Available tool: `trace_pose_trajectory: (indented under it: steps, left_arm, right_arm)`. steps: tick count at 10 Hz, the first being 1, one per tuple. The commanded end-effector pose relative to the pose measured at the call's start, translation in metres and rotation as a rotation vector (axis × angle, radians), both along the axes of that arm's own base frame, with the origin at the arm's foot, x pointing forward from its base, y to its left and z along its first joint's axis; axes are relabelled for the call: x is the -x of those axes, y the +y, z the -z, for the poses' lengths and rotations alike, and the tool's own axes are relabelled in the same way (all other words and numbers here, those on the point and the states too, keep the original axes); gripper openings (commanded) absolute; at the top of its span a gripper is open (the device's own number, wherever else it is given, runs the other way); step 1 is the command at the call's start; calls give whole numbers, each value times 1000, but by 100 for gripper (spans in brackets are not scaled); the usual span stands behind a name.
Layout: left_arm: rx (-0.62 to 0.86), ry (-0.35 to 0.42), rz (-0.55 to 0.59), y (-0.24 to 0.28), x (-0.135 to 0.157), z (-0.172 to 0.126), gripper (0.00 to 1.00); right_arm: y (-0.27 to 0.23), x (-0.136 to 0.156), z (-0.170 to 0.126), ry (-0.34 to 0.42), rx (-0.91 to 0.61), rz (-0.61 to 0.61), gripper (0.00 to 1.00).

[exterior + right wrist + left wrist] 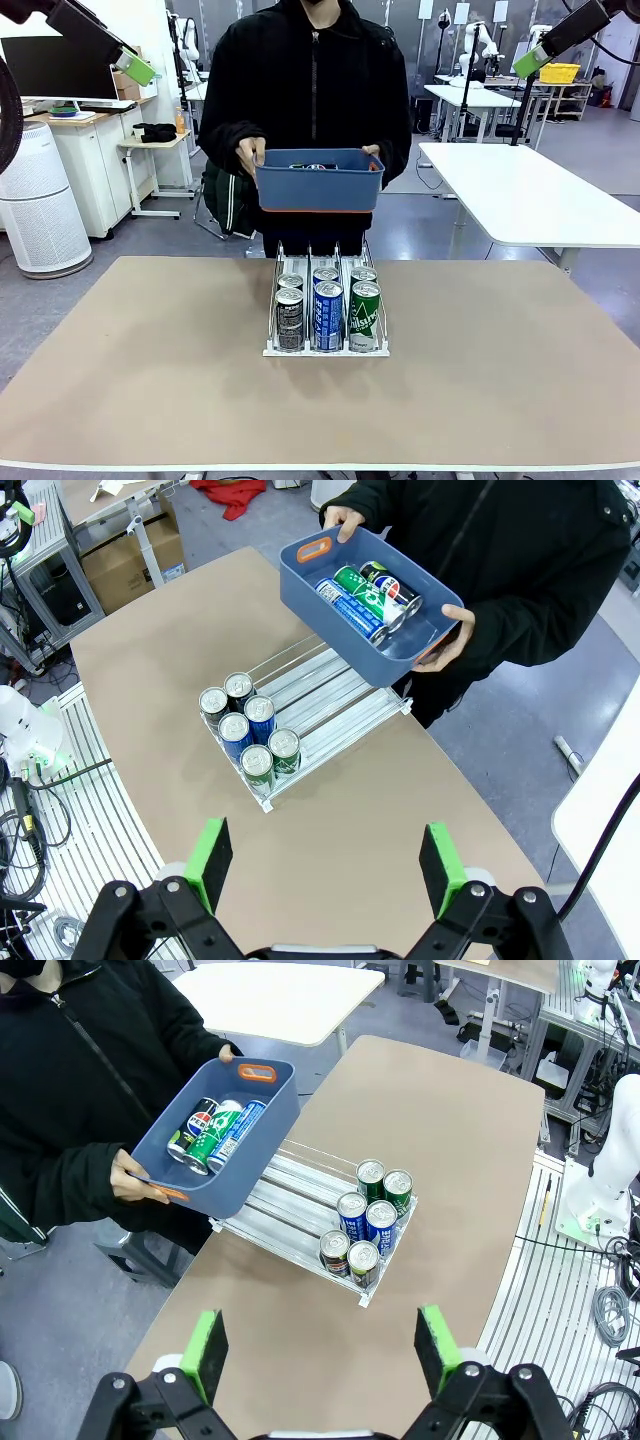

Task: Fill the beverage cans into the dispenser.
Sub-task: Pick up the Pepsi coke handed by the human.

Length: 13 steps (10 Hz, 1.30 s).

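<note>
Left hand (320,1347) and right hand (325,865) wide, empty: lift cans (213,1135) from the person's tub (270,1120), feed dispenser (285,1185) lanes from the rear.

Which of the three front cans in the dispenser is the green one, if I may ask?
The green can in the robot's right lane; the blue can is in the middle, the dark can on the left.

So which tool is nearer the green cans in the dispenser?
Right. The right tool hangs high past the lane of green cans in the dispenser; the left tool hangs high opposite, past the black cans.
</note>
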<state>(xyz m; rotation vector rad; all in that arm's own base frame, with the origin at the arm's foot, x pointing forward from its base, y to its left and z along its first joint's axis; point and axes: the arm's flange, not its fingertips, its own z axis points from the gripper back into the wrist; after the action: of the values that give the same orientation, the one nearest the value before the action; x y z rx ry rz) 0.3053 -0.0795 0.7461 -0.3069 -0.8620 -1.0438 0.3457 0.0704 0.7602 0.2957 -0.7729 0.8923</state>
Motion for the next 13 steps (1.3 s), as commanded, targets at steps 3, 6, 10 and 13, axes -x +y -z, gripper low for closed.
trace_pose_trajectory:
  steps: [3, 6, 10, 13]
  left_arm:
    - [5, 2, 7, 0, 1, 1, 100]
    - [5, 2, 7, 0, 1, 1, 100]
    - [5, 2, 7, 0, 1, 1, 100]
    - [5, 2, 7, 0, 1, 1, 100]
  right_arm:
    - [0, 0, 1, 1, 3, -1, 100]
    - [0, 0, 1, 1, 3, -1, 100]
    - [0, 0, 1, 1, 3, -1, 100]
    - [0, 0, 1, 1, 3, -1, 100]
